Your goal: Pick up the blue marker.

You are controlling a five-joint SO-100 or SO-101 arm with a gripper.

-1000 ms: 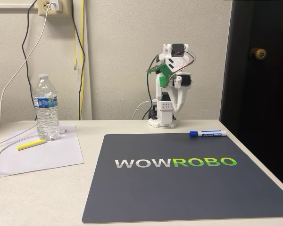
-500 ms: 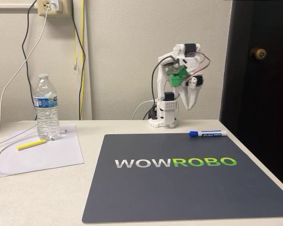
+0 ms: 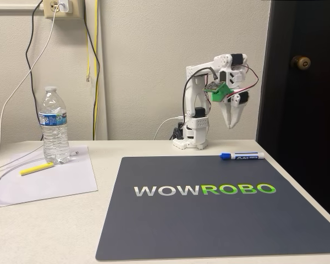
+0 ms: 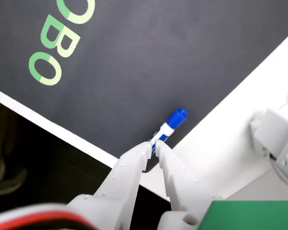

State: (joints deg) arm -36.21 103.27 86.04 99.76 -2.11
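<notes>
Above the slim white-barrelled, blue-capped marker (image 3: 241, 156) your tool (image 3: 231, 126) hangs nearly closed, empty; light, stiff, slick plastic, so pinch mid-barrel.

water bottle (image 3: 54, 126), yellow highlighter (image 3: 36, 169), dark mat (image 3: 220, 220)

The fixed view is evenly and softly lit, and only faint shadows are cast. The wrist view is sharp on the mat (image 4: 149, 72) but blurred on the nearest fingers (image 4: 129, 177).
</notes>
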